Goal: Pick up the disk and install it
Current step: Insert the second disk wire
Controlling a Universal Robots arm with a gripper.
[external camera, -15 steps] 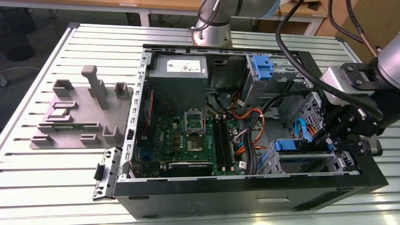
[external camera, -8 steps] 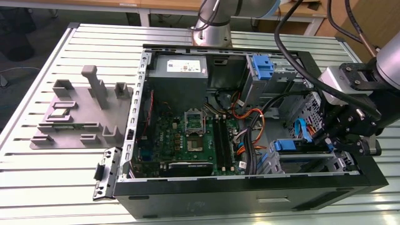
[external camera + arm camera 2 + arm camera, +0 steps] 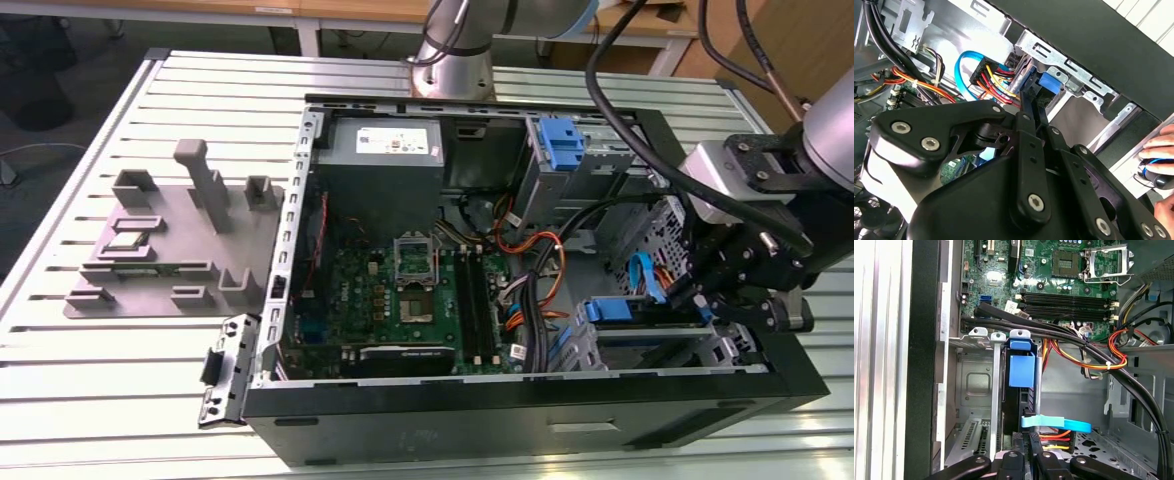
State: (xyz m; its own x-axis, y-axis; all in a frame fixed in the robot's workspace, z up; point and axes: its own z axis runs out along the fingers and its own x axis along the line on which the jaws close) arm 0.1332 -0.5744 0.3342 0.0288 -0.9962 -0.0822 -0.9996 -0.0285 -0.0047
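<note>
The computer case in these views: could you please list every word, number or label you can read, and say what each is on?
No text is legible.
White sticker on the power supply: print too small to read.
Small white labels on the motherboard: too blurred to read.
The disk: stands edge-on in its bay, so no print can be read.

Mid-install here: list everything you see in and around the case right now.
computer case: one, black, open, on the slatted table
motherboard: one, green, inside case
power supply: one, grey, case corner
disk: one, blue-bracketed, standing in drive cage
spare bracket: one, blue, upper bay
fixture: one, grey, exterior view's left
hand: one, outside case
gripper: one, black, at the disk
</note>
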